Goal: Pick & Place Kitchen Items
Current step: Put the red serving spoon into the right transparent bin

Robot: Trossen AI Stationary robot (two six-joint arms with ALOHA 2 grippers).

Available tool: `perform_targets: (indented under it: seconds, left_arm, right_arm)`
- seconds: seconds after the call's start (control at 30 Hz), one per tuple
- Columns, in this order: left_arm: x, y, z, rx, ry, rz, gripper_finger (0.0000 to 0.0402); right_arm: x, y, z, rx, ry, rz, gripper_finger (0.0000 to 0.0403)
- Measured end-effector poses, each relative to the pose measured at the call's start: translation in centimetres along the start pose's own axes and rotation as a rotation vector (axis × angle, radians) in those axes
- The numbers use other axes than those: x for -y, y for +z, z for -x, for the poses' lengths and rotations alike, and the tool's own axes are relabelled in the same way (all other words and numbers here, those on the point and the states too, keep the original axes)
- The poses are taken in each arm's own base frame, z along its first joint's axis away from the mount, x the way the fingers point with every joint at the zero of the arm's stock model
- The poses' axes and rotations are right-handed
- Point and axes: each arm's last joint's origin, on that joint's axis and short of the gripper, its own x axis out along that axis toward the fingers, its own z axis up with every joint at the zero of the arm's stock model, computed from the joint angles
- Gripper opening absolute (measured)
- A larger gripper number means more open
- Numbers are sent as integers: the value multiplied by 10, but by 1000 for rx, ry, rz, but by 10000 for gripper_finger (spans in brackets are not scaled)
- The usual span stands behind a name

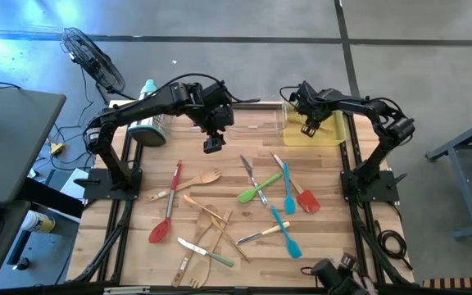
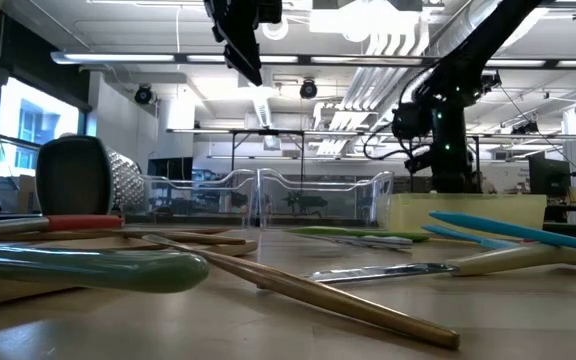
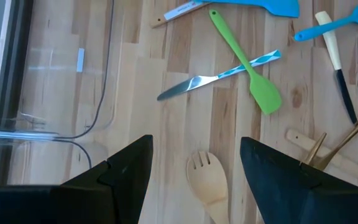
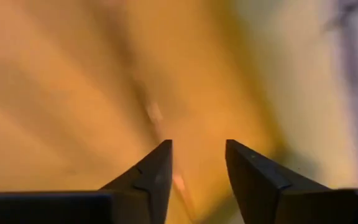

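Sitting early in the job: most kitchen items (image 1: 244,205) still lying scattered across the desk (image 1: 326,238), well apart from the yellow tray (image 1: 324,129) and clear tray (image 1: 248,115). Hovering low inside the yellow tray, right claw (image 4: 197,180) parting its fingers, gripping nothing visible. Hanging above the desk near the clear tray, left claw (image 3: 194,168) gaping wide, empty, over a wooden fork (image 3: 209,180).
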Motion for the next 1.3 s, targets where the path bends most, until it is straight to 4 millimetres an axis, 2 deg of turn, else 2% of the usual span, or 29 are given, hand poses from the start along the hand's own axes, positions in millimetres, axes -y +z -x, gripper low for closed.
perform_targets:
  seconds: [0.13, 0.33, 0.5, 0.63, 0.73, 0.83, 0.97, 1.17, 1.3]
  left_arm:
    - [0, 0, 0, 0, 0, 0, 238]
    - [0, 0, 0, 0, 0, -18, 238]
    - [0, -2, 0, -19, -5, -38, 238]
    - [3, -14, 1, -142, -37, -35, 238]
    - [6, -25, 3, -256, -68, 18, 238]
    - [6, -29, 4, -313, -20, 75, 238]
    - [5, -30, 5, -324, 25, 170, 238]
    - [9, -35, 6, -386, 44, 272, 238]
    - [19, -34, 5, -391, -22, 437, 238]
  right_arm:
    - [-1, -4, 24, 51, -49, -15, 170]
    - [-2, -18, 75, 239, -6, -89, 171]
    - [-1, -41, 118, 441, 227, -195, 166]
    - [-1, -61, 146, 588, 503, -224, 164]
    - [-3, -74, 163, 679, 714, -179, 164]
    - [-5, -83, 174, 740, 891, -119, 164]
    - [-6, -90, 183, 787, 1017, -63, 164]
    - [-6, -91, 184, 808, 1012, -31, 164]
    - [-7, -89, 182, 820, 998, 4, 164]
